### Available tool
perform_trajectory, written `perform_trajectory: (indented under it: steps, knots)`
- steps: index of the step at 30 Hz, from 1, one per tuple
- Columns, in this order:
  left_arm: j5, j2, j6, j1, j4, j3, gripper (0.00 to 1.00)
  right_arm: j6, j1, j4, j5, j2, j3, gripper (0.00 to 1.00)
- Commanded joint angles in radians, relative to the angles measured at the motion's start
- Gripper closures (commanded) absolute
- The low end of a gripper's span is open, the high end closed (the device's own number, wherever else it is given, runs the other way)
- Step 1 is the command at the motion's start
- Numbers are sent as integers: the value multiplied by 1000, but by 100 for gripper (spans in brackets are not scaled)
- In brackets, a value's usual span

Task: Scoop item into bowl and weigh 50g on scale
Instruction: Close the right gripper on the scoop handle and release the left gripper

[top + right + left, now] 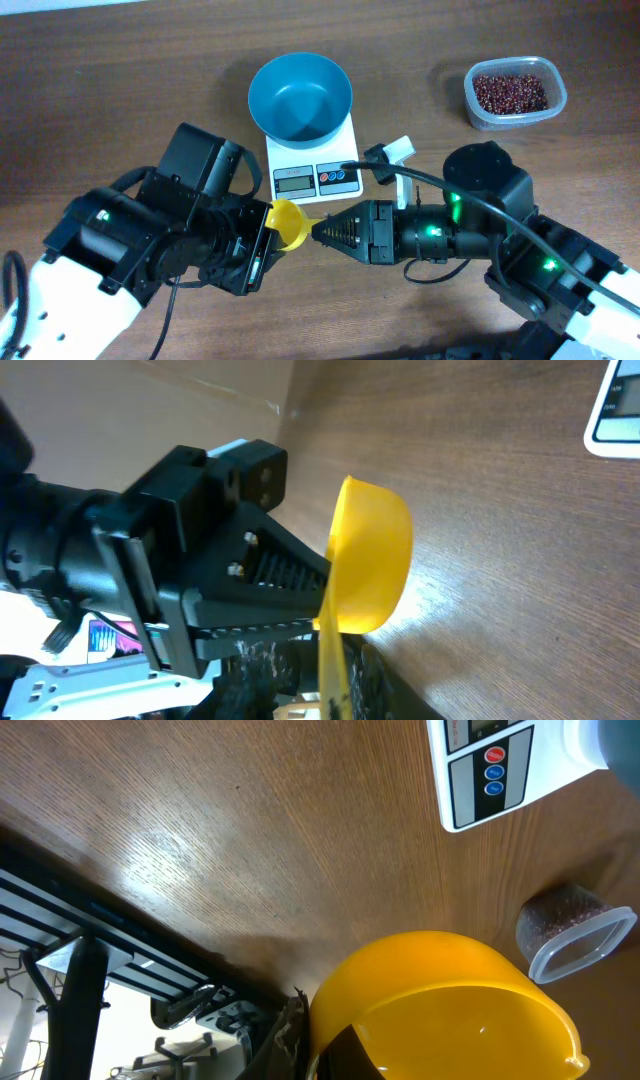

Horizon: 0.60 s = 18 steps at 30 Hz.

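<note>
A yellow scoop (287, 222) hangs empty above the table in front of the scale (310, 178), between both arms. My left gripper (268, 232) is shut on the scoop's cup end (450, 1010). My right gripper (318, 232) faces it from the right. In the right wrist view the scoop's thin handle (330, 660) runs between my right fingers (300, 660); one finger lies against it, and a narrow dark gap shows on the other side. The teal bowl (300, 95) stands empty on the white scale. The red-brown beans (510, 92) lie in a clear tub at the back right.
The clear tub (552, 100) stands well to the right of the scale. A small white part (400, 150) and a black cable (440, 182) on my right arm show beside the scale's right edge. Bare wood runs along the table's left and back.
</note>
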<state>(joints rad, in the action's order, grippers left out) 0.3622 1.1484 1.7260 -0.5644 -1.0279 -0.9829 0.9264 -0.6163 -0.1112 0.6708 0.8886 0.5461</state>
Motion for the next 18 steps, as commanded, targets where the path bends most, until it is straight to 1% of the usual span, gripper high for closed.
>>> perform_trajectory:
  steps: [1, 6, 8, 15, 18]
  knots:
    - [-7, -2, 16, -5, -2, 1, 100, -1, -6, 3, 10, 20, 19, 72]
    - [-11, -2, 16, -35, -2, 1, 100, -1, -6, 12, 10, 23, 19, 74]
    - [-23, -2, 16, -49, -2, 1, 100, -1, -6, 21, 10, 23, 19, 78]
    - [-27, -2, 18, -49, -2, 1, 100, 26, -6, 21, 10, 23, 19, 84]
    - [-30, -2, 58, -49, -2, 1, 100, 45, -6, 21, 15, 23, 19, 85]
